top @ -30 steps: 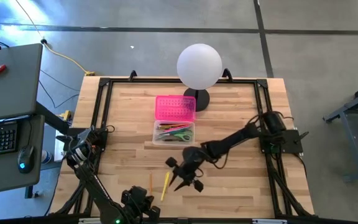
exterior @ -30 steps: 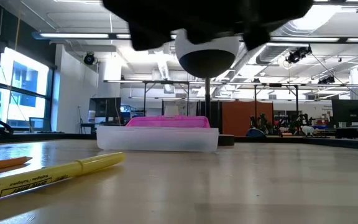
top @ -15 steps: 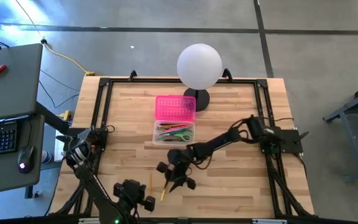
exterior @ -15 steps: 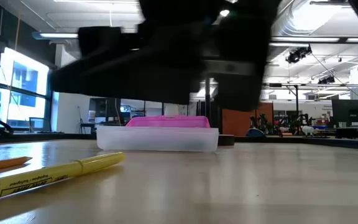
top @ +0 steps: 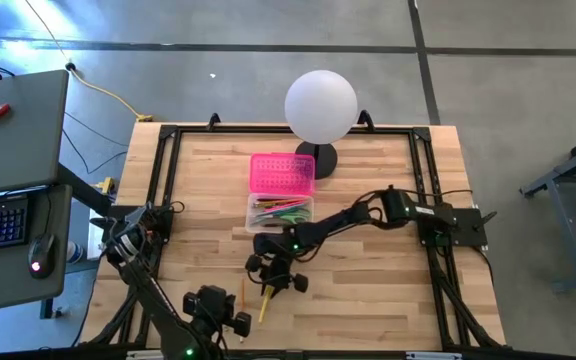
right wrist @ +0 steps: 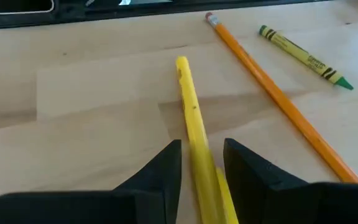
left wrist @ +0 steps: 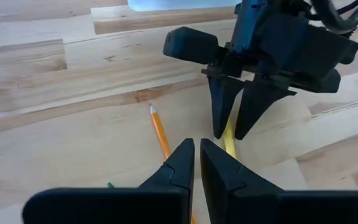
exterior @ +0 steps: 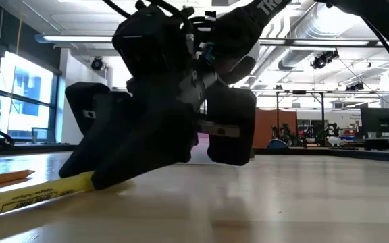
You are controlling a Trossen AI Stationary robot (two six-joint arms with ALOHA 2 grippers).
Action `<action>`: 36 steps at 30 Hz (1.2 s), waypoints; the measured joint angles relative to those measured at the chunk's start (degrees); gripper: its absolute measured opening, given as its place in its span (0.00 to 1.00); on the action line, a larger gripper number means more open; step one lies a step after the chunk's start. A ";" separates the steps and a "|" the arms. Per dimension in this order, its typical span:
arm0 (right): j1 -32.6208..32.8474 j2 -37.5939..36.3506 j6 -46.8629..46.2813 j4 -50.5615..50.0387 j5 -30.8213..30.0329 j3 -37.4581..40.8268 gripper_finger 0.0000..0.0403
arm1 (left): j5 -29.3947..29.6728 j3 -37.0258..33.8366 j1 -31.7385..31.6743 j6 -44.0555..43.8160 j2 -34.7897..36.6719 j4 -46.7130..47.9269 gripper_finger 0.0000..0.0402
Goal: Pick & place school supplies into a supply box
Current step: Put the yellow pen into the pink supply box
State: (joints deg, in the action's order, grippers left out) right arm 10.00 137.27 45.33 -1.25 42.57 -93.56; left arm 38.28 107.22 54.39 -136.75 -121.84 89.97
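Note:
My right gripper point(right wrist: 202, 165) is open and low over the table's near middle. One finger stands on each side of a yellow pen point(right wrist: 188, 99) that lies flat on the wood point(top: 264, 305). An orange pencil point(right wrist: 272, 93) and a green-tipped yellow crayon point(right wrist: 303, 56) lie beside the pen. My left gripper point(left wrist: 196, 149) is slightly open just short of these, at the near edge, pointing at the right gripper point(left wrist: 229, 130). The supply box point(top: 280, 215) has a clear base with pens and scissors in it. Its pink dotted lid point(top: 282, 173) lies open behind. My right gripper comes at the yellow pen from above, slanting down, with its fingers point(right wrist: 166, 171) along the pen and one on each side. The pen lies flat on the table. Whether the fingers touch it, I cannot tell.
A white globe lamp point(top: 320, 107) stands on a dark foot just behind the box. A black frame point(top: 168, 180) runs around the tabletop. Bare wood point(top: 368, 290) lies to the right of the pen.
My right gripper has moved toward the table's left and come down over the yellow pen, and it now fills the low view in front of the box. My left arm has shifted slightly toward the left. The pen and pencil have stayed where they were.

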 joint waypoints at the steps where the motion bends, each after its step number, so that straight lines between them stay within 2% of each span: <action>1: -0.09 0.00 0.41 -0.40 -0.02 -0.02 0.24 | -0.04 0.00 0.00 0.00 0.00 0.02 0.15; 8: -1.48 0.00 3.16 -1.86 0.07 -0.04 0.24 | -0.18 -0.02 0.00 -0.22 -0.02 0.02 0.15; 15: -2.64 3.61 3.36 -2.60 3.61 -0.28 0.24 | -0.22 -0.02 0.00 -1.05 -0.02 0.03 0.15; 20: -2.81 6.71 2.41 -1.18 7.60 -0.37 0.15 | -0.22 -0.02 0.00 -1.25 -0.02 0.02 0.15; 24: -2.82 6.77 -0.33 -0.71 7.47 -0.32 0.07 | -0.30 -0.02 0.00 -1.33 -0.04 0.02 0.15; 30: -2.51 1.68 -4.61 -2.30 3.30 0.06 0.08 | -0.39 -0.02 0.00 -1.36 -0.04 0.02 0.15; 33: -2.23 -3.33 -3.64 -6.23 -3.03 0.39 0.08 | -0.39 -0.02 0.00 -1.38 -0.04 0.02 0.15; 36: -2.67 -9.91 -0.14 -9.79 -12.69 0.16 0.08 | -0.39 -0.02 0.00 -1.38 -0.04 0.04 0.15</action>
State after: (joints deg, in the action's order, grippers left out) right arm 7.33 127.36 45.19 -11.04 29.87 -93.39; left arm 37.89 107.20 54.39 -138.12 -121.89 90.02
